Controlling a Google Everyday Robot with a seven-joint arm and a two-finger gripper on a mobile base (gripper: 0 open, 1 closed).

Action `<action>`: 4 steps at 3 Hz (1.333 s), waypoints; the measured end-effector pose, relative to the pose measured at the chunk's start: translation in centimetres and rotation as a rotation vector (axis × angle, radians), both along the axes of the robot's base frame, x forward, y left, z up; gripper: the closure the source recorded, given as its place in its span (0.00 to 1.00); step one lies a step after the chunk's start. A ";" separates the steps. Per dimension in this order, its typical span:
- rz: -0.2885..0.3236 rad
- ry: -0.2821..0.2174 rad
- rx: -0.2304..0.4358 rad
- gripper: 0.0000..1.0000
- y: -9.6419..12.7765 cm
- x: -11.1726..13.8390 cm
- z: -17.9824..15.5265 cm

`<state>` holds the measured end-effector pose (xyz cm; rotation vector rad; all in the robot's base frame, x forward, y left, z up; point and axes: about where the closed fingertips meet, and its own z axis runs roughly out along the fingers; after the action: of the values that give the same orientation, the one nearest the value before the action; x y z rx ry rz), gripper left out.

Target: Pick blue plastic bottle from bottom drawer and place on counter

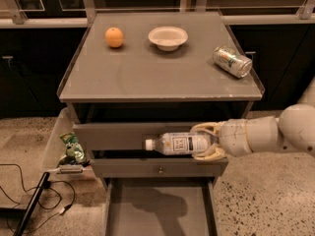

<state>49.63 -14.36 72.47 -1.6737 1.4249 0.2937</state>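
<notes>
I am holding the blue plastic bottle [174, 144] sideways in my tool [205, 141], whose fingers are clamping and hiding its base, before the upper drawers [113, 134]; the bottom drawer [157, 215] is running off frame below.

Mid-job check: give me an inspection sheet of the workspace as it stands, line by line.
Surface: counter, grey; the bottle is not yet on it.
Job's things: blue plastic bottle held sideways, cap to the left, in front of the upper drawers, above the pulled-out bottom drawer.
Clutter: orange, white bowl and dented can on its side, all on the counter; green packet in a tray left of the cabinet.
Grippers: gripper at the cabinet front, fingers closed above and below the bottle.
Cables: black cables on the floor, lower left.
Surroundings: speckled floor; dark cabinets behind.
</notes>
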 end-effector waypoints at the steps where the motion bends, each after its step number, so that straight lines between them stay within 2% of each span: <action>1: 0.035 -0.063 -0.023 1.00 0.2 1.3 6.4; 2: 0.047 -0.117 -0.034 1.00 0.2 2.2 8.5; 3: 0.047 -0.117 -0.034 1.00 0.2 2.2 8.5; 4: 0.094 -0.148 -0.076 1.00 0.8 3.7 10.9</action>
<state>53.34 -13.57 83.39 -1.7895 1.2644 0.1659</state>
